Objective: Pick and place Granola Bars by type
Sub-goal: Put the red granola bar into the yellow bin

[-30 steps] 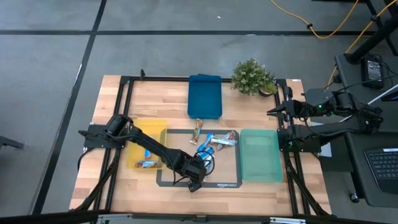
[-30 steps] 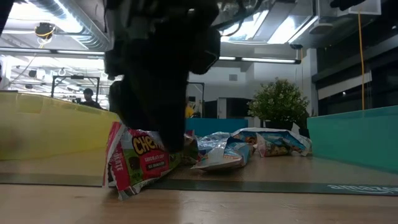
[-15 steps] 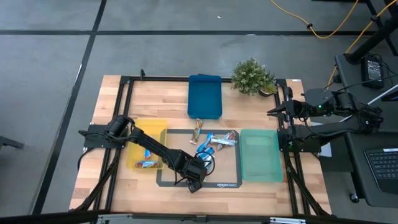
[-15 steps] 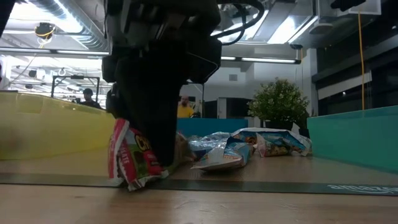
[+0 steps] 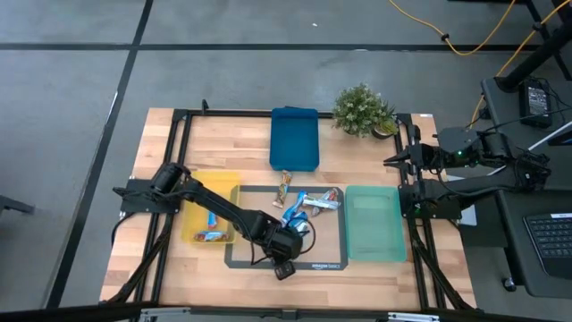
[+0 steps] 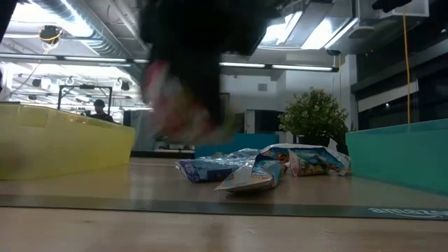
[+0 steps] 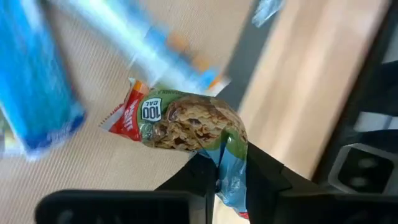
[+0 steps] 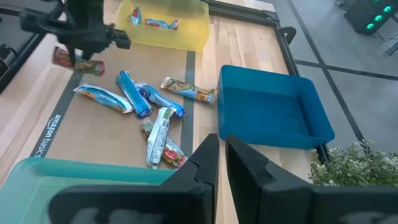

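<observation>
My left gripper (image 5: pixel 284 243) hangs over the near part of the black mat (image 5: pixel 332 258), shut on a Granola Bar in a red-and-green wrapper (image 7: pixel 186 121). That bar shows blurred and off the mat in the low view (image 6: pixel 178 105). Several blue-and-white bars (image 5: pixel 308 204) and one brownish bar (image 5: pixel 284 186) lie flat on the mat. Two more bars (image 5: pixel 214 234) lie in the yellow tray (image 5: pixel 192 192). My right gripper (image 8: pixel 222 155) waits shut at the table's right edge, beyond the green tray. My left gripper pinches one end of the red-and-green bar (image 7: pixel 231 163) between its two fingers (image 7: pixel 267 177). The rest of the bar sticks out past the fingertips, its red end (image 7: pixel 124 115) free. The bar is lifted clear of the mat.
A blue tray (image 5: pixel 294 139) sits at the far middle and a green tray (image 5: pixel 373 224) to the right of the mat. A potted plant (image 5: pixel 364 109) stands at the far right. A black frame runs along the table's edges.
My left gripper has risen and gone slightly toward the table's right edge. The red-and-green bar, which stood on the mat between its fingers a second ago, first tipped and now hangs clear of the mat.
</observation>
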Controlling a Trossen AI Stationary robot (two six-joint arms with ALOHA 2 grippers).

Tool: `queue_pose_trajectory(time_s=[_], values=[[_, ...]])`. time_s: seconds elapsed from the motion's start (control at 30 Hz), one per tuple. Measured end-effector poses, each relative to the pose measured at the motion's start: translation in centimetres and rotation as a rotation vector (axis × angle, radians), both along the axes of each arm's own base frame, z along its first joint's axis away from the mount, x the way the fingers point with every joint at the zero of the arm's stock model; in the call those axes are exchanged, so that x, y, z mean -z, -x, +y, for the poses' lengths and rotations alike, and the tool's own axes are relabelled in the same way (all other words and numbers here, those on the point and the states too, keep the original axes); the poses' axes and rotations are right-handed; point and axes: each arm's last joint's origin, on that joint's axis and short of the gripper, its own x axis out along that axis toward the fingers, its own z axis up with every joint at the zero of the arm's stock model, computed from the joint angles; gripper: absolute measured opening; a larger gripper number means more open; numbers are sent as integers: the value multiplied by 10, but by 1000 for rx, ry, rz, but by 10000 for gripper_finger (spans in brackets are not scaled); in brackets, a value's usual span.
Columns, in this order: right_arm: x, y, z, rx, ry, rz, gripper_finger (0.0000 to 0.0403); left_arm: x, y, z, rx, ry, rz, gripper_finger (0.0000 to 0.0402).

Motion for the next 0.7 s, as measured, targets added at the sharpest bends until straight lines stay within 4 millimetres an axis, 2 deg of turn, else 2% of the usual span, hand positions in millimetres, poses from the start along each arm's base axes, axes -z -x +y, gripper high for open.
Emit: queue_pose_trajectory(time_s=[0.23,0.47,0.53,0.7], values=[[0,0,0,-2,4,0,34,-61,-13,8,110,-50,-71,43],[0,0,0,-1,3,0,34,-117,-14,29,119,-196,-96,41],[0,0,0,0,1,0,34,-125,-14,33,112,-238,-120,40],[0,0,0,2,-3,0,34,-129,-16,36,127,-261,-134,42]])
